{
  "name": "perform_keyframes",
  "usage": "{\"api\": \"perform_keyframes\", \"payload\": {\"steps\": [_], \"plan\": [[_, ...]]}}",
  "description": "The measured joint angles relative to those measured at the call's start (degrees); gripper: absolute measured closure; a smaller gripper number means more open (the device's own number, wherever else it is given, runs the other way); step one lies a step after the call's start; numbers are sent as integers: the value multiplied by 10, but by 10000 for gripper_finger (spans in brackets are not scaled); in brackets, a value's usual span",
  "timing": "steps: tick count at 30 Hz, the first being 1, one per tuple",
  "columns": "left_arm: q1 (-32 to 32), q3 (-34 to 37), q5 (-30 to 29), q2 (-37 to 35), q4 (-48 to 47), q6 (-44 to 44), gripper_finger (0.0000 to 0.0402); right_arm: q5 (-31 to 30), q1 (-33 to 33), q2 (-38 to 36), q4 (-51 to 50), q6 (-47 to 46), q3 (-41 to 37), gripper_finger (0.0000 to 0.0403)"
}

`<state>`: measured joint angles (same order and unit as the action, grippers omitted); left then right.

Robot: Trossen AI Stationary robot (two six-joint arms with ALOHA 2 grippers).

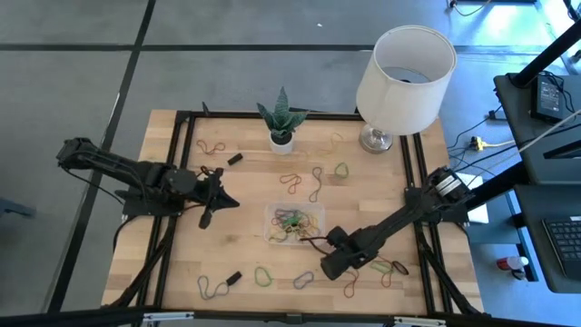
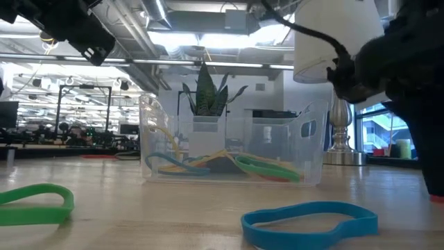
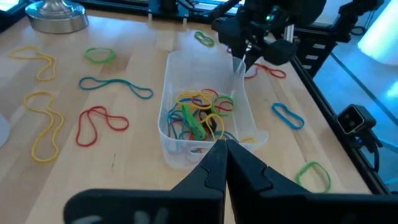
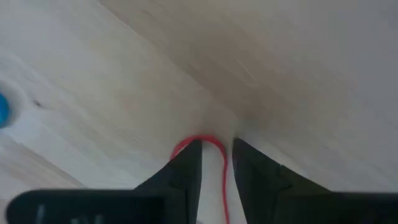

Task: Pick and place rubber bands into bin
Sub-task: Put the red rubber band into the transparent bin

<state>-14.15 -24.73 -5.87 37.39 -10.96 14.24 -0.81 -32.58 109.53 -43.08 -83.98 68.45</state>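
The clear bin [image 1: 270, 212] sits mid-table and holds several coloured rubber bands [image 3: 199, 115]. More bands lie loose on the wood, such as a teal one [image 1: 316, 182] and a green one [image 1: 263, 275]. My right gripper [image 1: 327, 256] points down at the table just off the bin's right near corner. In its wrist view its fingers [image 4: 214, 149] stand a narrow gap apart, astride a red rubber band [image 4: 202, 140]. My left gripper [image 1: 205, 218] is shut and empty, hovering left of the bin [image 3: 171, 81]. My right gripper comes from above, pointing down, with its fingertips close to the wood. The red band's looped end [image 4: 186, 146] curves round one fingertip [image 4: 189, 162], and one strand [image 4: 224, 186] runs back through the gap. The band lies on the table. Whether the fingers press it, I cannot tell.
A white lamp [image 1: 404, 73] and a potted plant [image 1: 281, 136] stand along the far edge. Small black pieces [image 1: 234, 159] [image 1: 232, 277] lie among the bands. Black frame rails run down both table sides. Green [image 2: 35, 201] and blue [image 2: 309, 222] bands lie near the front edge.
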Motion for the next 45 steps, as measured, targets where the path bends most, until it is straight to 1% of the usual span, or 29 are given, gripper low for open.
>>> {"api": "perform_keyframes", "payload": {"steps": [3,6,8,11,13,15,17,18,21,23,28,32,35,38,40,45], "plan": [[0,0,0,0,-2,0,399,12,0,11,-2,0,3,311],[0,0,2,0,-2,1,401,16,-2,23,-7,0,4,324],[0,0,7,0,-2,1,400,15,-5,26,-9,0,3,345],[0,0,9,0,-2,1,399,15,-8,27,-12,-11,4,390],[0,0,9,0,-2,0,400,12,-11,30,-28,-20,15,394],[0,0,9,0,-2,0,401,9,-15,33,-63,-28,38,396],[0,0,9,0,-2,0,400,13,-21,39,-122,-28,68,400],[0,0,9,0,-2,0,399,9,-25,39,-157,-28,85,400],[0,0,9,0,-2,-19,399,0,-32,34,-218,-30,151,401],[0,0,9,0,-2,-35,400,-27,-34,36,-279,-34,190,401],[0,0,7,0,5,-46,398,-122,-38,35,-377,-71,301,401],[0,0,7,0,5,-45,400,-229,-35,34,-419,-72,382,402],[0,0,8,0,5,-45,401,-290,-26,33,-437,-67,431,402],[0,0,8,0,5,-45,398,-346,-14,33,-441,-30,463,403],[0,0,8,0,5,-45,398,-368,0,33,-433,-1,477,403],[0,0,9,0,5,-45,400,-372,44,33,-387,85,481,403]]}}
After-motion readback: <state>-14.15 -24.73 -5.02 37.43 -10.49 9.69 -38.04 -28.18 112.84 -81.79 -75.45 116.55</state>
